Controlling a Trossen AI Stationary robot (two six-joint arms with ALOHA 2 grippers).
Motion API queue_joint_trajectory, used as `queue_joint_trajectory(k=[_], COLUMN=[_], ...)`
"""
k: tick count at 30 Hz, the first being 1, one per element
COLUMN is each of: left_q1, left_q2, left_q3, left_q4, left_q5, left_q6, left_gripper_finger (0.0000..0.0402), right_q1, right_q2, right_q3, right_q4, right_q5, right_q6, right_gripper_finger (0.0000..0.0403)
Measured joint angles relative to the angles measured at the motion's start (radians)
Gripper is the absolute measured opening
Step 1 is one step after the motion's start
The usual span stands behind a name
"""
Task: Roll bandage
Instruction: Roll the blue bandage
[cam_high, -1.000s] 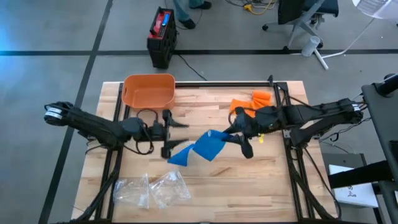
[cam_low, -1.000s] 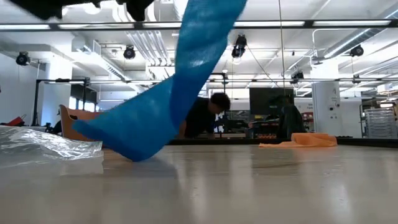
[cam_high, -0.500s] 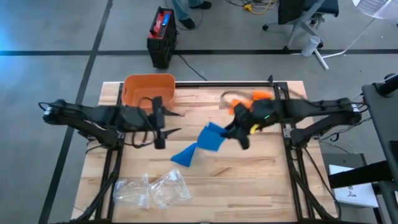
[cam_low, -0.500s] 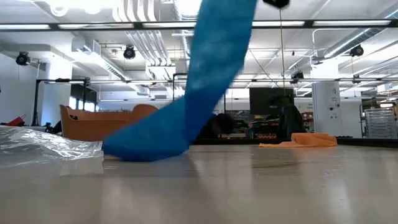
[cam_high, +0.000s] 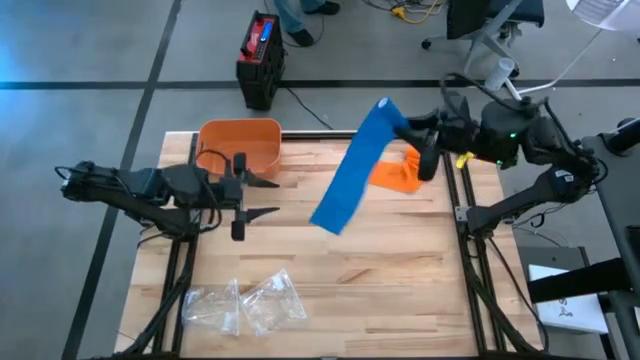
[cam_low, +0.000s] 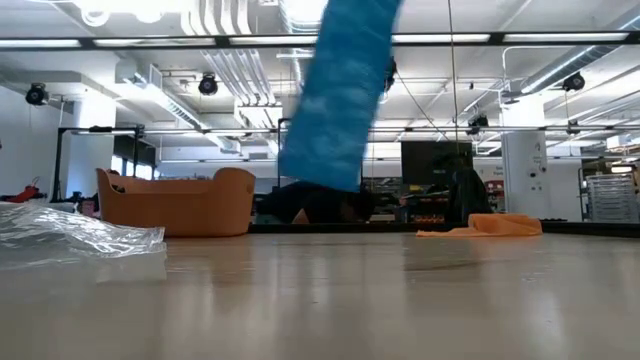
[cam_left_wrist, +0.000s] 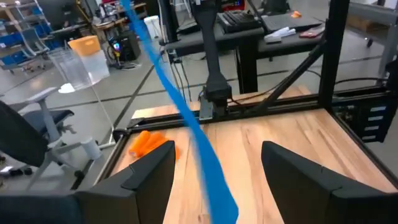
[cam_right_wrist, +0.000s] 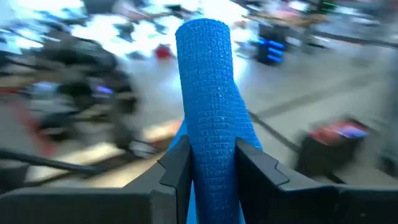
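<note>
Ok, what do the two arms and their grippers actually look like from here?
Both arms are dark, slim and jointed, with black cables looping alongside. The left gripper has two dark pointed fingers, broad and angular up close. The right gripper is equally dark, with a small green light and a yellow mark behind it.

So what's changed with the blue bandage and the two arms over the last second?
The right gripper, shut on the blue bandage, swung up toward the table's far right corner, lifting the strip clear of the wood. The left gripper, open and empty, drew back left. The orange bin, plastic bags and orange cloth stayed put.
</note>
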Motion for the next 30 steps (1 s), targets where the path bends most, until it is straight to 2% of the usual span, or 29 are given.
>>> queue_joint_trajectory(k=[3, 7, 12, 16, 20, 24, 27, 30], left_q1=[0.002, 0.003, 0.003, -0.002, -0.003, -0.003, -0.003, -0.004], left_q2=[-0.002, 0.047, 0.122, 0.126, 0.087, 0.029, 0.017, 0.015], left_q3=[-0.109, -0.288, -0.432, -0.447, -0.381, -0.271, -0.205, -0.148], left_q4=[0.208, 0.531, 0.839, 0.967, 0.970, 0.869, 0.743, 0.608], left_q5=[-0.001, -0.001, 0.000, 0.000, -0.001, -0.003, -0.002, 0.003], left_q6=[-0.014, -0.008, 0.011, 0.034, 0.124, 0.172, 0.031, -0.131], left_gripper_finger=[0.0231, 0.0231, 0.0231, 0.0231, 0.0231, 0.0231, 0.0231, 0.0231], right_q1=[0.000, 0.005, 0.017, 0.044, 0.057, 0.058, 0.060, 0.070], right_q2=[0.001, 0.021, 0.080, 0.144, 0.227, 0.289, 0.311, 0.313], right_q3=[-0.022, -0.092, -0.184, -0.247, -0.250, -0.244, -0.233, -0.229], right_q4=[-0.050, -0.036, -0.051, -0.045, 0.017, 0.177, 0.260, 0.246], right_q5=[0.045, 0.021, -0.199, -0.334, -0.417, -0.654, -0.775, -0.801], right_q6=[0.083, 0.152, 0.097, 0.128, 0.250, 0.274, 0.262, 0.192], right_gripper_finger=[0.0099, 0.0111, 0.0120, 0.0117, 0.0107, 0.0101, 0.0105, 0.0113])
